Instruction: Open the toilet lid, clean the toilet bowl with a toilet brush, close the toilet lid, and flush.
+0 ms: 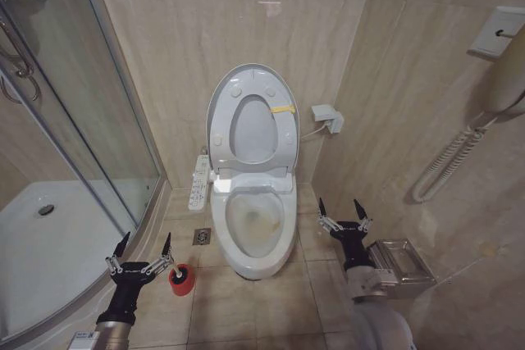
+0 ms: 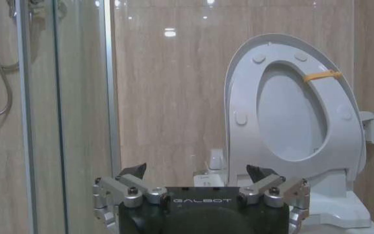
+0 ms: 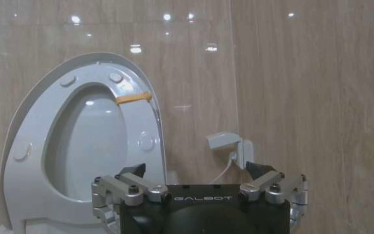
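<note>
The toilet lid (image 1: 253, 133) stands upright against the back wall, with the white seat ring (image 1: 221, 120) and its yellow tag raised against it. Below them the toilet bowl (image 1: 256, 220) lies open, stained yellowish-brown inside. A small red holder (image 1: 182, 281) on the floor tiles left of the bowl carries the dark top of the toilet brush (image 1: 180, 269). My left gripper (image 1: 144, 248) hovers open just left of the holder, holding nothing. My right gripper (image 1: 344, 212) is open to the right of the bowl. The left wrist view shows the left gripper (image 2: 196, 169) facing the lid (image 2: 291, 117).
A glass shower enclosure (image 1: 74, 120) with a white tray (image 1: 49, 235) fills the left side. A side control panel (image 1: 199, 182) and a floor drain (image 1: 202, 236) lie left of the bowl. On the right wall are a handset with a coiled cord (image 1: 447, 161) and a metal paper holder (image 1: 399, 260).
</note>
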Robot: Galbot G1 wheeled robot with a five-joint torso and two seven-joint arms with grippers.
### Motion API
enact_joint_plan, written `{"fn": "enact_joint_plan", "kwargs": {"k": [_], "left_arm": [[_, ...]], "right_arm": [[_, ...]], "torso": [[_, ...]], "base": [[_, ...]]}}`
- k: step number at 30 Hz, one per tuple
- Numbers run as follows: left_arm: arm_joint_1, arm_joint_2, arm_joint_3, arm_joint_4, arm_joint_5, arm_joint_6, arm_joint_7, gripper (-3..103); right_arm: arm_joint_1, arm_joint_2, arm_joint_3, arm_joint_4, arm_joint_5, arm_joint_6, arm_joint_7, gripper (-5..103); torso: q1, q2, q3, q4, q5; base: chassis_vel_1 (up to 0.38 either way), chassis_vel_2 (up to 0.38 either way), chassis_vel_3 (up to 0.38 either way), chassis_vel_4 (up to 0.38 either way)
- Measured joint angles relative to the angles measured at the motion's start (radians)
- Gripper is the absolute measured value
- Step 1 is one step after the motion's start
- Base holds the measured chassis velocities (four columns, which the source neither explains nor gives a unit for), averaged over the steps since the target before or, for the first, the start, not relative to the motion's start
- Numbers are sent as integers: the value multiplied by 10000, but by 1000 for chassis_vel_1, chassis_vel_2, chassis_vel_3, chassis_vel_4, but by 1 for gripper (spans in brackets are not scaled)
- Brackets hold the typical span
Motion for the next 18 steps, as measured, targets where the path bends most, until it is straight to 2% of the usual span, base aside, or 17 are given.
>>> {"fn": "enact_joint_plan", "kwargs": {"k": [18], "left_arm": [[-1, 0, 0, 0, 0, 0, 0, 100]], "right_arm": [[12, -7, -1, 0, 20, -14, 3, 100]], "torso": [[0, 0, 0, 0, 0]], "base": [[0, 0, 0, 0]]}}
